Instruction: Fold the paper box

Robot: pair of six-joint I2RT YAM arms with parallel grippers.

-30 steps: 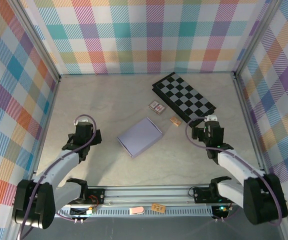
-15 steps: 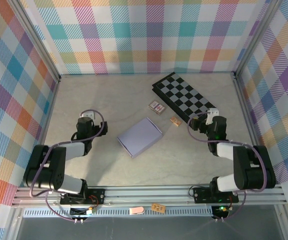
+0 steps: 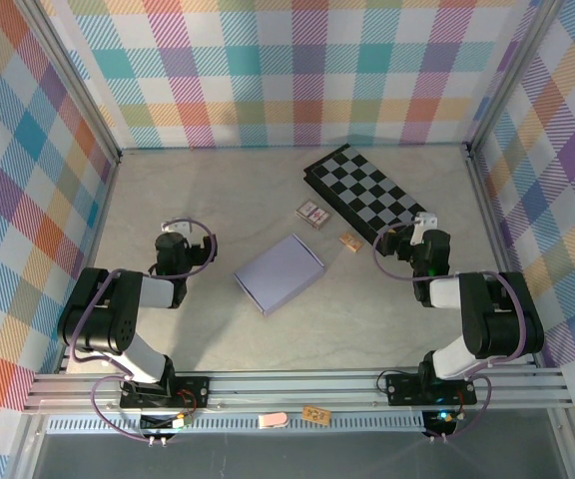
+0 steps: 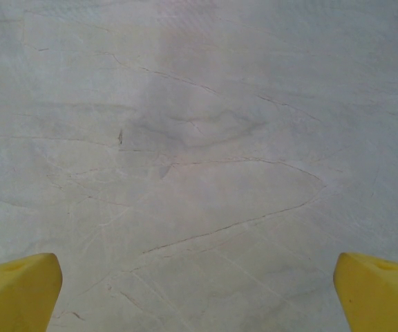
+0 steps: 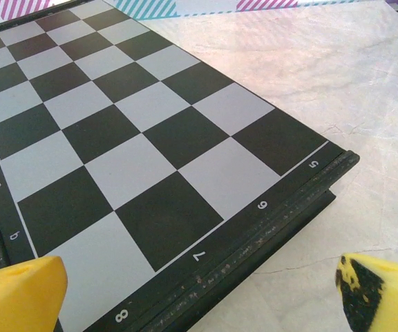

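The paper box [image 3: 280, 272] lies flat and closed in the middle of the table, a pale lavender rectangle turned at an angle. My left gripper [image 3: 175, 249] rests low over the table well to the left of it, apart from it. In the left wrist view its yellow fingertips [image 4: 16, 290] stand wide apart with bare table between them, so the left gripper [image 4: 199, 294] is open. My right gripper [image 3: 415, 242] sits to the right of the box, by the checkerboard's near corner. The right gripper [image 5: 199, 297] is open too, holding nothing.
A black-and-white checkerboard [image 3: 367, 195] lies at the back right; its near edge [image 5: 268, 228] runs just ahead of my right fingers. Two small card packs [image 3: 313, 214] and a tan one [image 3: 349, 241] lie between board and box. Plaid walls enclose the table.
Both arms have reached out from their bases, and each gripper now sits a little farther up the table. The paper box has not moved. Both grippers stayed open.
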